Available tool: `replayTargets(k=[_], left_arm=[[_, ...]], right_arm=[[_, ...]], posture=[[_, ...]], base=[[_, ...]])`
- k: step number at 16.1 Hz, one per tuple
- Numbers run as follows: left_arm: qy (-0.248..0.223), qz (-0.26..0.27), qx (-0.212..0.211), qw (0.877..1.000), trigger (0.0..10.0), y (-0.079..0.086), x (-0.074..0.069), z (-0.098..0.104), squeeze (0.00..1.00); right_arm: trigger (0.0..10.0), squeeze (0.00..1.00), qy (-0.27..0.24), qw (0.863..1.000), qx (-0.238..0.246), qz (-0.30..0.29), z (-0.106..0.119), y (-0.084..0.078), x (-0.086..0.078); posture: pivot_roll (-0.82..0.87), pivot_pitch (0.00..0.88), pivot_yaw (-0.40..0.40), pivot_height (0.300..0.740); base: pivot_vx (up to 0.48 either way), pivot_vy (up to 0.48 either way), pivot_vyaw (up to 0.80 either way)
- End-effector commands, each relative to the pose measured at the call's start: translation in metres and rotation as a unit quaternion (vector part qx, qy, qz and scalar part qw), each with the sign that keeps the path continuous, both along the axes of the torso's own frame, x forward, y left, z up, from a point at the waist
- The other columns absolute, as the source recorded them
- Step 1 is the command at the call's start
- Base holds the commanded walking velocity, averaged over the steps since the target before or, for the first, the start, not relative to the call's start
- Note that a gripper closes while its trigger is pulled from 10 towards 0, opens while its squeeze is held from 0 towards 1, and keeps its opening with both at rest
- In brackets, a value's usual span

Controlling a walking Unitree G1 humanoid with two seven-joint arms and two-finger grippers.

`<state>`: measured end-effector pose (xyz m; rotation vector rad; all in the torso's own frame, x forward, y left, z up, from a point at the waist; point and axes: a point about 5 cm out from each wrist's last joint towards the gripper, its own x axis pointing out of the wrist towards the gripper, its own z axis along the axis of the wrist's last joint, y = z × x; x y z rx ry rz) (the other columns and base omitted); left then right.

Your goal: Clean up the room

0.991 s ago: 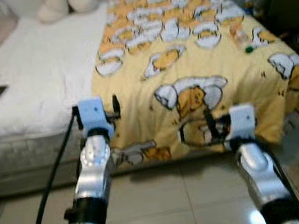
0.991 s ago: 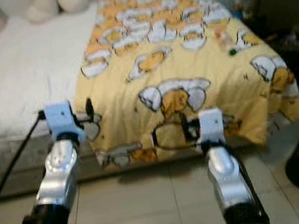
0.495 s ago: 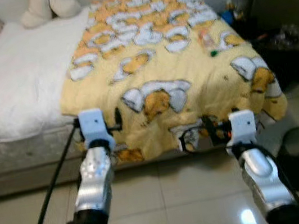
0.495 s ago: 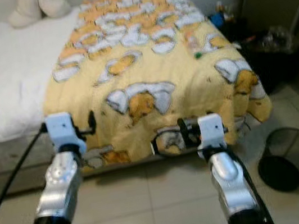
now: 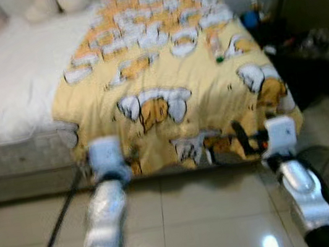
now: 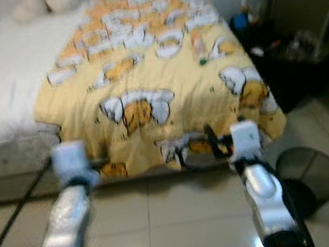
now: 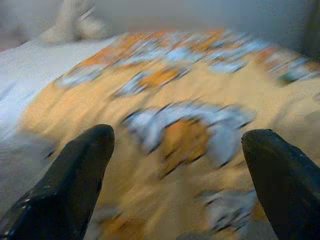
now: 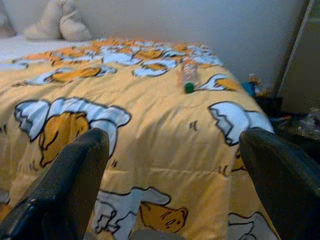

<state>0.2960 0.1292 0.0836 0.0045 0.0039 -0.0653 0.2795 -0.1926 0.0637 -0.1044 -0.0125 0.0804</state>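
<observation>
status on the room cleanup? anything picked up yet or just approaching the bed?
Nothing looks done yet. The plastic bottle with a green cap lies on the yellow blanket, and the black mesh bin on the floor by the bed's corner shows nothing inside. In hand: nothing; the left gripper and right gripper are both open, held out toward the bed. Left: likely fetch the bottle and bin it.
</observation>
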Motion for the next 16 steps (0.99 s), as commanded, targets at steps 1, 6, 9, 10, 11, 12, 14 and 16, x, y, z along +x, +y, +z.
replayTargets(k=[1, 6, 9, 10, 11, 12, 14, 16], left_arm=[[-0.027, -0.004, 0.01, 1.0, 10.0, 0.007, 0.005, 0.014, 0.0], [-0.023, -0.018, 0.015, 0.999, 10.0, 0.003, 0.003, 0.013, 0.0], [-0.025, -0.012, 0.011, 1.0, 10.0, -0.001, 0.009, 0.017, 0.0], [-0.027, -0.009, 0.011, 1.0, 10.0, 0.0, 0.012, 0.018, 0.0], [-0.029, -0.007, 0.011, 0.999, 10.0, 0.001, 0.013, 0.019, 0.0], [-0.03, -0.005, 0.011, 0.999, 10.0, 0.001, 0.015, 0.02, 0.0], [-0.032, 0.007, 0.004, 0.999, 10.0, 0.004, 0.018, 0.022, 0.0], [-0.027, 0.017, -0.009, 0.999, 10.0, 0.004, 0.019, 0.022, 0.0]], right_arm=[[10.0, 0.0, -0.016, 1.0, 0.001, 0.022, 0.006, 0.013, 0.004], [10.0, 0.0, 0.01, 1.0, 0.005, -0.005, 0.0, 0.009, 0.005], [10.0, 0.0, -0.001, 1.0, -0.004, -0.007, 0.004, 0.007, 0.008], [10.0, 0.0, -0.002, 1.0, -0.004, -0.007, 0.005, 0.008, 0.009], [10.0, 0.0, -0.003, 1.0, -0.005, -0.005, 0.006, 0.009, 0.01], [10.0, 0.0, -0.003, 1.0, -0.005, -0.004, 0.006, 0.009, 0.01], [10.0, 0.0, -0.002, 1.0, -0.005, 0.0, 0.005, 0.012, 0.012], [10.0, 0.0, 0.0, 1.0, -0.004, 0.002, 0.006, 0.012, 0.014]], posture=[[-0.17, 0.0, 0.07, 0.74], [-0.18, 0.0, 0.08, 0.74], [-0.19, 0.0, 0.08, 0.74], [-0.19, 0.0, 0.081, 0.74], [-0.19, 0.0, 0.081, 0.74], [-0.19, 0.0, 0.082, 0.74], [-0.19, 0.0, 0.082, 0.74], [-0.19, 0.0, 0.076, 0.74]], base=[[0.48, 0.0, 0.0], [0.48, 0.0, -0.48], [0.48, 0.0, -0.44], [0.48, 0.0, 0.0], [0.48, 0.0, 0.0], [0.48, 0.0, 0.0], [0.48, 0.0, 0.0], [0.48, 0.0, 0.0]])
